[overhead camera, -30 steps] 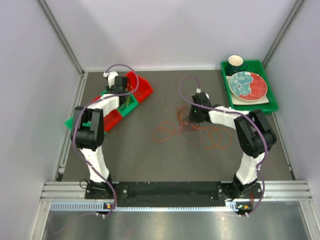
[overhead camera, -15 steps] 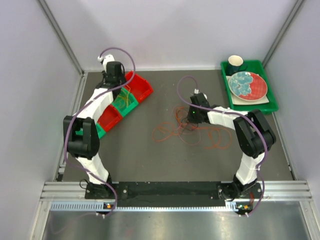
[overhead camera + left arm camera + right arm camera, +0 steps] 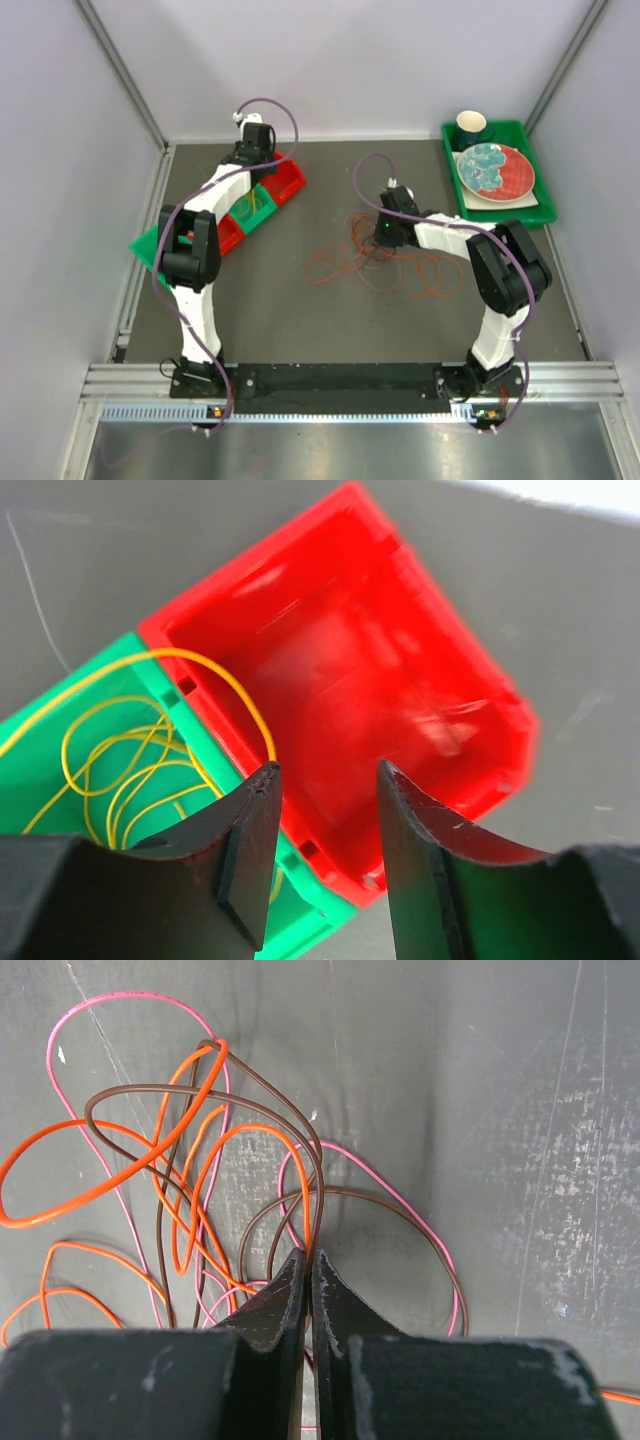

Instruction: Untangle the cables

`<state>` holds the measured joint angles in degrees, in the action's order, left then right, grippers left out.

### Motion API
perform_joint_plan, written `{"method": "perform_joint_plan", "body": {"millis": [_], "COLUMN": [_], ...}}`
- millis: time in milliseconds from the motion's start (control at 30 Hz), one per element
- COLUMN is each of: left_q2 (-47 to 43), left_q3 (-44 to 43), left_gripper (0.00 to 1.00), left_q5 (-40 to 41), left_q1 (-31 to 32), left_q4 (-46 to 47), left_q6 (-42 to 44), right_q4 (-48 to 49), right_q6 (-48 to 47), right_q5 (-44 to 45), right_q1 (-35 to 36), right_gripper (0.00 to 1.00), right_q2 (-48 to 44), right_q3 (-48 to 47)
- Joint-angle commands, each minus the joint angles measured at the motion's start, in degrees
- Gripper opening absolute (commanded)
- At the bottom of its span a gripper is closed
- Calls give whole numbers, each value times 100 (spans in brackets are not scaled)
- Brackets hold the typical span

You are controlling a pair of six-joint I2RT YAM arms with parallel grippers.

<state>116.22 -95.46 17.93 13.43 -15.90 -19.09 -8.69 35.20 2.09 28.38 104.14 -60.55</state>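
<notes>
- On the mid part of the table [image 3: 300, 330] you find the cables [image 3: 335, 265]: orange, brown and pink cords lying in overlapping loops on the dark surface.
- The right gripper [image 3: 308, 1260] stands low over the far part of that heap, with its fingers pressed together. Orange and brown cords run into the tips and appear pinched there. The wrist view does not let you tell which cord is actually gripped.
- Farther back on the left, the left gripper [image 3: 325, 770] hangs over the red bin [image 3: 400, 680]. Its fingers are spread and nothing is between them.
- The green bin [image 3: 40, 770] sits against the red bin and holds a coiled yellow cable [image 3: 180, 655]. One loop of it arches over the shared wall.
- At the far right corner, well apart from the heap, a green tray [image 3: 540, 215] carries a plate [image 3: 495, 170] and a dark cup [image 3: 471, 125].
</notes>
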Motion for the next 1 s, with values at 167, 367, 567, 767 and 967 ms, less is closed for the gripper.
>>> {"method": "perform_joint_plan", "body": {"millis": [167,367,567,767,967], "left_q2": [84,59,-284,-372,-452], "left_q3": [-104,-61,274,431,590], "left_gripper": [41,36,41,39,12], "left_q5": [615,746,773,870,791], "left_q1": [72,72,72,72,63], "left_q4": [-1,-36,52,-89,-27], "left_q6": [327,292,380,310,354], "right_q4": [-98,-107,-80,-72,-89], "right_q6": [4,13,13,40,48], "right_q5": [37,20,-6,-42,-42], "right_q1": [71,71,71,115,159], "right_gripper": [0,0,0,0,0], "right_q2": [142,142,124,133,151], "right_q3": [-264,-273,-229,-255,-281]}}
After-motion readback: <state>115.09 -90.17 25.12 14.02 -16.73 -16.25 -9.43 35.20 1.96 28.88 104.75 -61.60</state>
